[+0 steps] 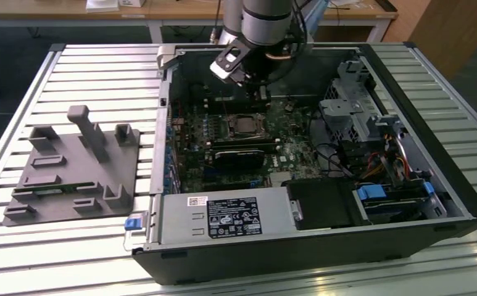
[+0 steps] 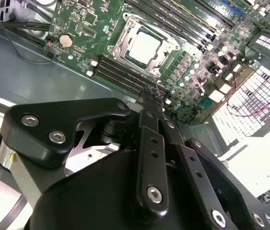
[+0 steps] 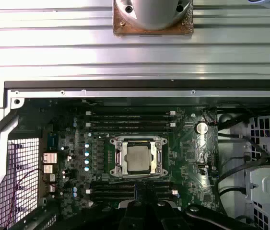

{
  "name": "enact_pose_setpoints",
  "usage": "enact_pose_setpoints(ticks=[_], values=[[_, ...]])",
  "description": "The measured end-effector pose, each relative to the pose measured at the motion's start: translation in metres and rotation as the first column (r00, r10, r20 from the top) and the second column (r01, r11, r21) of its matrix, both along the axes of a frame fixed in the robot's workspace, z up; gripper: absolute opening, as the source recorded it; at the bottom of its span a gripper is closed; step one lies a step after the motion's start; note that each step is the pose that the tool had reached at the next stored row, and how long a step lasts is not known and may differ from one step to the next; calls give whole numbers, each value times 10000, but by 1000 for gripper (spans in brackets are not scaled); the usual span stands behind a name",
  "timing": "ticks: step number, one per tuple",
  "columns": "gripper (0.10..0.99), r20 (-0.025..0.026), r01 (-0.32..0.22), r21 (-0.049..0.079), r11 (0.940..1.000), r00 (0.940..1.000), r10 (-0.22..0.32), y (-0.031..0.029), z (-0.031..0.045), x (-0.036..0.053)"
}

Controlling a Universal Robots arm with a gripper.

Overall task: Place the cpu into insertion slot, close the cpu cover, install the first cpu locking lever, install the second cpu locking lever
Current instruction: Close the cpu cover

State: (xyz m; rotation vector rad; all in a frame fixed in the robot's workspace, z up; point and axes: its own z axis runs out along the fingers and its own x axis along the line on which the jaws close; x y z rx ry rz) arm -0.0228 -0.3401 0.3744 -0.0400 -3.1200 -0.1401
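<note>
The cpu (image 3: 138, 159), a flat grey square, lies in the insertion slot (image 2: 117, 48) on the green motherboard, and shows in both wrist views. The silvery cpu cover (image 3: 138, 140) lies flat around it, its window framing the chip (image 2: 144, 45). In the exterior view the socket (image 1: 242, 125) sits mid-board. My gripper (image 2: 149, 93) hangs above the memory slots just beside the socket, clear of the board. Its black fingers (image 2: 146, 115) are pressed together with nothing between them. I cannot tell how the locking levers stand.
The open computer case (image 1: 435, 185) lies on a slatted metal table (image 1: 98, 68). A black card (image 1: 240, 151), a power supply (image 1: 221, 216), drive cages (image 1: 358, 111) and cables (image 1: 378, 163) crowd the board. A grey fixture (image 1: 70, 166) stands at the exterior view's left.
</note>
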Motion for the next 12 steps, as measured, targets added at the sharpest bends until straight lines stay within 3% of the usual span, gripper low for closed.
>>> enact_pose_setpoints(ticks=[12], values=[[106, 1, -10, 0, 10000, 10000, 10, -4, -15, -29]])
